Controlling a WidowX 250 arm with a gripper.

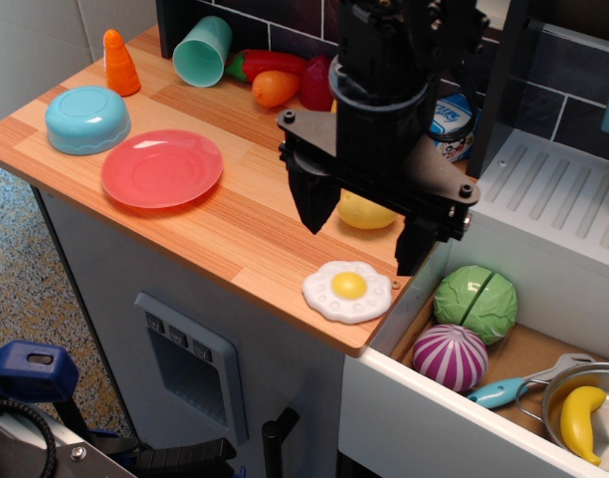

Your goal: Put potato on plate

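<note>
The potato (366,212), a smooth yellow oval, lies on the wooden counter near its right edge, partly hidden by my gripper. My gripper (362,247) is open, its two black fingers (312,202) standing well above the counter, in front of the potato. They do not touch it. The salmon-red plate (161,167) lies flat and bare on the left part of the counter, well to the left of the gripper.
A light-blue bowl (87,119) sits upside down behind the plate. An orange cone (119,63), a green cup (203,50), an orange oval toy (275,88) and a red pepper (303,75) line the back. A fried egg (348,291) lies at the front edge. A cabbage (476,302) and an onion (450,356) lie in the lower bin at right.
</note>
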